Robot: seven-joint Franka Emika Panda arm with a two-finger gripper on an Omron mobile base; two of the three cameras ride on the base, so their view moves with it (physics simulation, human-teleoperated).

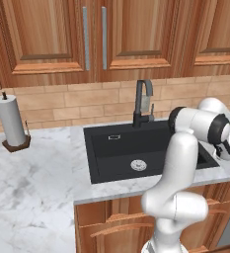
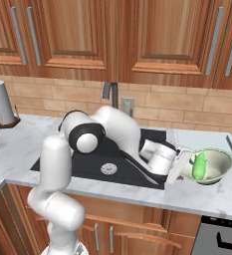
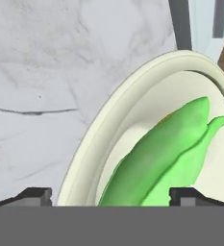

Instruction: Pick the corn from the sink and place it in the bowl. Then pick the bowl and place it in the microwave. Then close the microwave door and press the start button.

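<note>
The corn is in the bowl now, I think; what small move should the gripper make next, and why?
Probably lift the gripper up and back away from the bowl. The corn already lies inside the bowl, the fingertips stand apart, and one hovers outside the rim.

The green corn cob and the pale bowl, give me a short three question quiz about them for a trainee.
1. True or false: the bright green husked corn cob lies in the round pale greenish-white bowl.
2. The bowl stands on: A) the black rectangular sink's floor B) the marble counter right of the sink.
3. Name the tall white cylinder standing on the counter to the left of the sink.

Key: 1 true; 2 B; 3 the white paper towel roll.
</note>
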